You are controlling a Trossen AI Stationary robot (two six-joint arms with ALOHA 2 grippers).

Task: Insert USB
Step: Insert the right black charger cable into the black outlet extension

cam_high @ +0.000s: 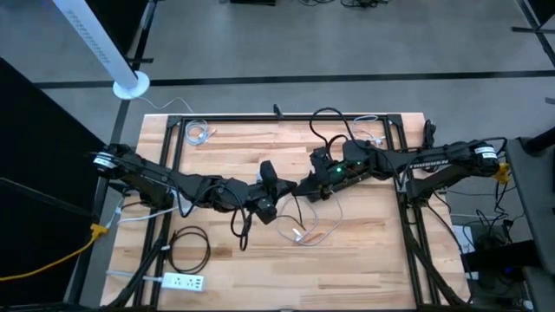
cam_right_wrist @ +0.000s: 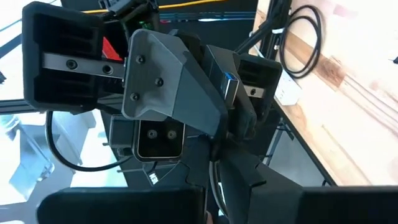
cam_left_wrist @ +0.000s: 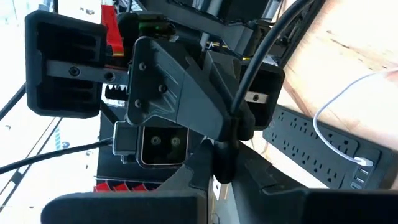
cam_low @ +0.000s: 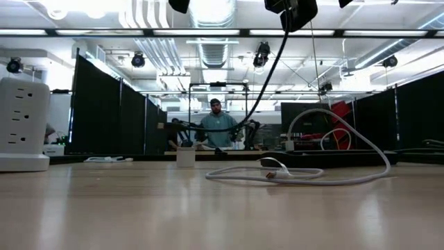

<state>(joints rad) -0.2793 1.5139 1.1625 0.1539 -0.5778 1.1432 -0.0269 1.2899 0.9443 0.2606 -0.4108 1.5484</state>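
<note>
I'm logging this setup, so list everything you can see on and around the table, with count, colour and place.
Table: one, light wood, under both arms.
White cable: one, white, loose on the table near its middle.
Black cable coil: one, black, near left part of the table.
White power strip: one, white, near left edge, beside the coil.
Small white cable: one, white, far left corner.
Black power strip: one, black, seen past the left gripper, a white cable plugged in.
Person: one, seated in the room behind the table.
Left gripper: one, dark, raised over the table's middle, shut on a blue-tipped USB plug.
Right gripper: one, dark, facing the left one, shut on a black cable.
</note>
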